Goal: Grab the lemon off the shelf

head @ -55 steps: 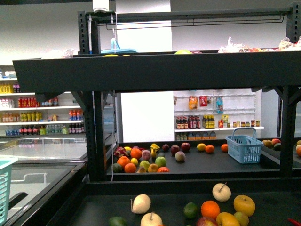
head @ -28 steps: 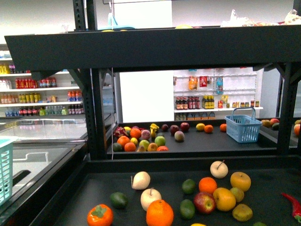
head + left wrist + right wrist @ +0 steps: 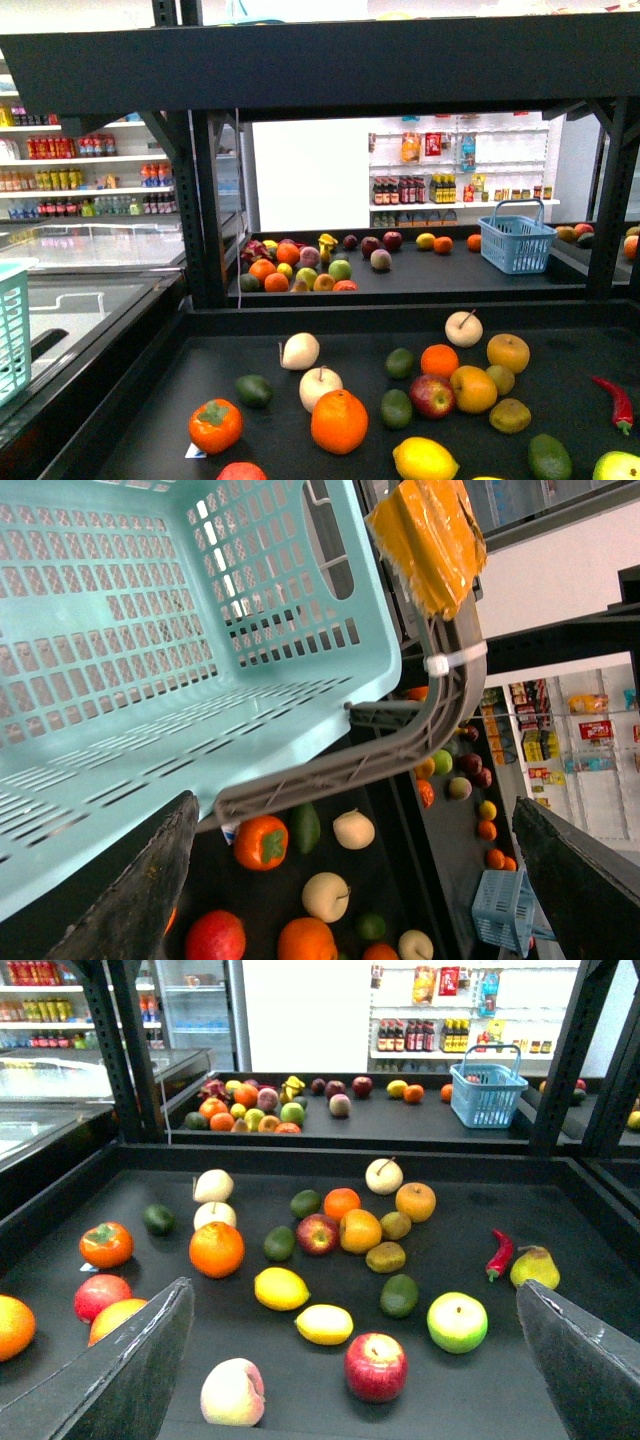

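**Produce shelf, front and wrist views.** The shelf (image 3: 565, 385) is a black matte deck with a raised rim and black uprights. Loose fruit lies scattered on its near deck. A farther deck behind carries more fruit and a blue basket (image 3: 516, 250).

A teal basket (image 3: 150, 630) with perforated walls fills most of the left wrist view, and its grey handle (image 3: 330, 770) crosses in front of the deck. In the front view this basket shows at the far left, beyond the shelf rim.

The left claw (image 3: 352, 815) is spread wide, its dark fingers (image 3: 130, 900) far apart and pinching nothing. Whether they touch the handle cannot be told. The right claw (image 3: 352, 1300) is also spread wide and grips nothing, held above the near side of the deck.

A large orange (image 3: 216, 1249) rests on the near deck. The lemon (image 3: 281, 1288), bright yellow and oval, lies on the same deck, touched by neither claw. In the front view the lemon (image 3: 425, 458) sits near the bottom edge, right of the orange and closer to the robot. A second yellow oval fruit (image 3: 323, 1324) lies just beside it. A red chilli (image 3: 499, 1253) lies toward the right rim.
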Available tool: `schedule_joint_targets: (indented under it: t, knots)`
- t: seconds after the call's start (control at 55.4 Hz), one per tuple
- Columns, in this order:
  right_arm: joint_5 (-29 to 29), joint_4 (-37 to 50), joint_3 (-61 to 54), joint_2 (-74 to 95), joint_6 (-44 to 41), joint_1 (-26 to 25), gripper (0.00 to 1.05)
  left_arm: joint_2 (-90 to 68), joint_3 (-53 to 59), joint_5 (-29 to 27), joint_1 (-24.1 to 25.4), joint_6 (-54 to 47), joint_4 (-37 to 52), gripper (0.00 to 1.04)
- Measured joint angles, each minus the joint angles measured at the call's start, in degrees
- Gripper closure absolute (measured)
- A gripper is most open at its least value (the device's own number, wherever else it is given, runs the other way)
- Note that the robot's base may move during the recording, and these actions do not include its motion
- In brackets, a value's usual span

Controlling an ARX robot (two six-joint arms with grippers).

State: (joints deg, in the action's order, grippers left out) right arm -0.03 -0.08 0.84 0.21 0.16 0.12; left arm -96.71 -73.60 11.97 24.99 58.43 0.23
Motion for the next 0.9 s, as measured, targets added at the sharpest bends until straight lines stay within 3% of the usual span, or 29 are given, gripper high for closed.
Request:
schedule_joint_targets:
  t: [0.596,0.776,0.903]
  knots:
    - [0.0,0.0,0.0,0.0,0.0,0.0,0.07,-19.6,-24.3,-2.6,1.4,1.5,-3.3,0.08]
    - [0.0,0.0,0.0,0.0,0.0,0.0,0.07,-23.0,-27.5,-2.5,1.4,1.6,-4.2,0.38]
    - [0.0,0.0,0.0,0.0,0.0,0.0,0.07,-23.0,-27.9,-2.8,1.4,1.5,-3.0,0.66]
